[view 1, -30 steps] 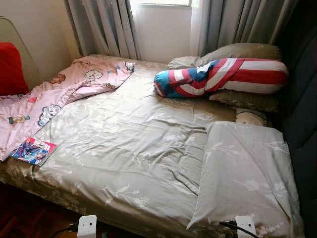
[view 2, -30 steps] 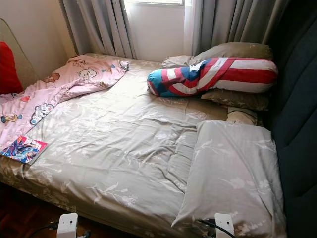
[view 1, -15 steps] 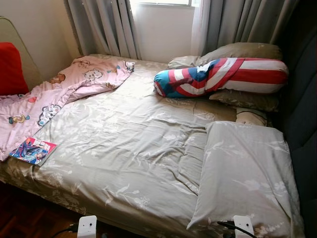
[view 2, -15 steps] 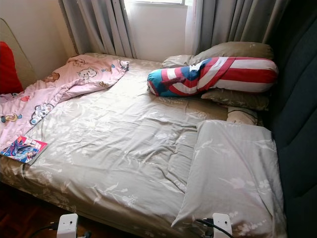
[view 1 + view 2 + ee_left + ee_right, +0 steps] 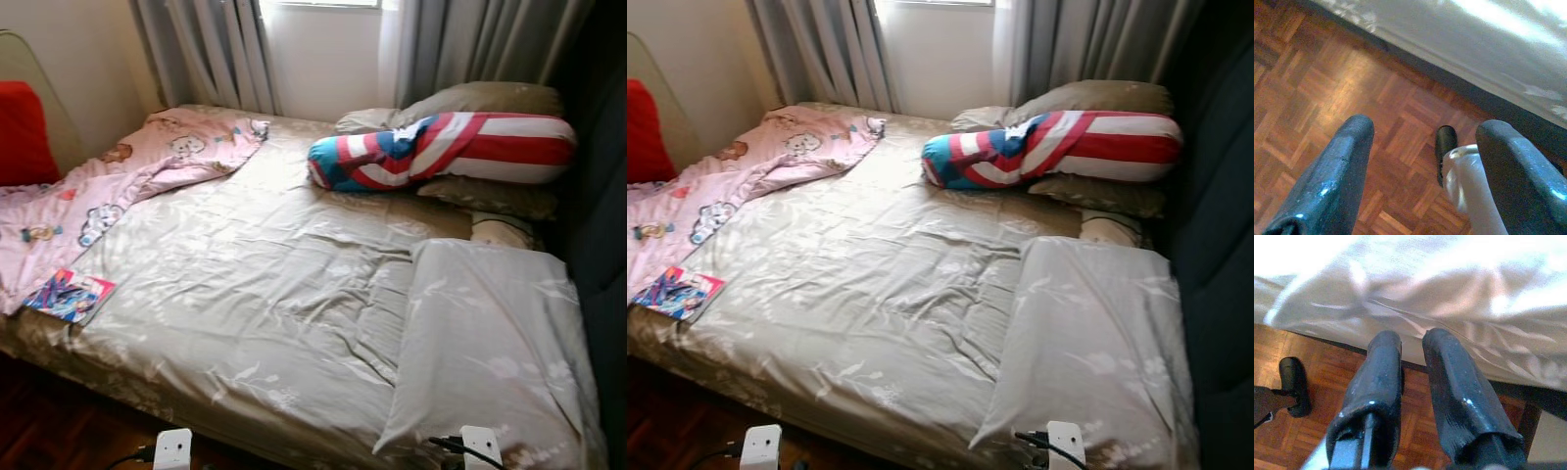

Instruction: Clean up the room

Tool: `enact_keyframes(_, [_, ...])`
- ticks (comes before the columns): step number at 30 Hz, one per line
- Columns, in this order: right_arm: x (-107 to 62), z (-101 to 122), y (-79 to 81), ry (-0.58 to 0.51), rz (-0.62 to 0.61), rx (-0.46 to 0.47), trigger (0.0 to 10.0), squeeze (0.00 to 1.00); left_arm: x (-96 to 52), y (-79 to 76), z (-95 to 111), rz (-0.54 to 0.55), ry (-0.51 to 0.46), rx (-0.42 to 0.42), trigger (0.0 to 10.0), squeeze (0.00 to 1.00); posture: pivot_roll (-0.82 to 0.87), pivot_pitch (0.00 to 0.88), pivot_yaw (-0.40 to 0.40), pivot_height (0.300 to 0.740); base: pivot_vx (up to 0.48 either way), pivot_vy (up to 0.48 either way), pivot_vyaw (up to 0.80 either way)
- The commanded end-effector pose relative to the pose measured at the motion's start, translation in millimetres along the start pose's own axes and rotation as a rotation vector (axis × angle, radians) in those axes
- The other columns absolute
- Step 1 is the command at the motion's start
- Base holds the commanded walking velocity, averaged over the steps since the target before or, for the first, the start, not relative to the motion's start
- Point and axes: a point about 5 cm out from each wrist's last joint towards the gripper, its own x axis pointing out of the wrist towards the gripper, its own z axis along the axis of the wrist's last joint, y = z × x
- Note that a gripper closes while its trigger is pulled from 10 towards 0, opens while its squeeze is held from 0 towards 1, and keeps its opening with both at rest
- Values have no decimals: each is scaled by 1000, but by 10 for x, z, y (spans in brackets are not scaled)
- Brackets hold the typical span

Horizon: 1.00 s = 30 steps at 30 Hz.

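The left hand [image 5: 1420, 171] hangs low with its 2 black fingers [image 5: 1332, 181] spread wide apart and nothing between them. The right hand [image 5: 1413, 377] also hangs low, its 2 black fingers [image 5: 1374, 387] drawn close together with only a narrow slit between them, gripping nothing. Both wrists show as white blocks at the lower edge of the head views.
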Motion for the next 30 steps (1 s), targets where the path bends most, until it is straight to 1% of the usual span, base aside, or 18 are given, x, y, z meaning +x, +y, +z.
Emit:
enact_keyframes(1, [12, 34, 47, -5, 11, -1, 10000, 0, -16, 41, -75, 5, 30, 16, 10000, 0, -78, 0, 20, 740, 0, 0, 0])
enact_keyframes(23, [14, 23, 74, 0, 16, -10, 10000, 0, -22, 45, -99, -2, 40, 30, 10000, 0, -79, 0, 28, 740, 0, 0, 0])
enact_keyframes(30, [14, 21, 85, -4, 19, -2, 10000, 0, -19, 44, -88, -4, 38, 34, 10000, 0, -80, 0, 32, 740, 0, 351, 0])
